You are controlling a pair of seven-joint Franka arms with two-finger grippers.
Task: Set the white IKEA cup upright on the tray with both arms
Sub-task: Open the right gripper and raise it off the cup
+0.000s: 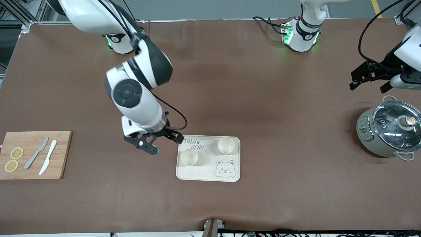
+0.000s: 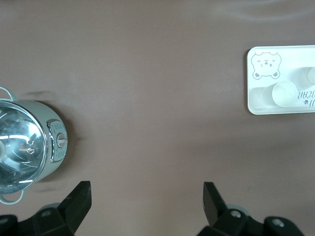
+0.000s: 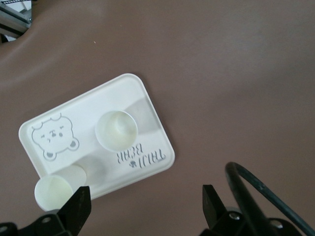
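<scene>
Over the table beside the tray's lettered corner, the black two-finger right gripper (image 1: 158, 144) hangs with jaws spread wide and empty, touching nothing. Both small white cups (image 1: 189, 157) (image 1: 226, 145) stand upright, mouths up, on the flat cream rectangular bear-print tray (image 1: 208, 174); the nearer-to-camera cup lies closest to this gripper. The left gripper (image 1: 370, 80) waits, equally wide, above the steel glass-lidded pot (image 1: 389, 128), well apart.

Cream rectangular tray (image 1: 230, 176), bear drawing and "TAIJI BEAR" lettering, is lying flat at lower centre of the frame. Two white cups (image 1: 189, 157) (image 1: 226, 145) are standing upright on it, apart.
</scene>
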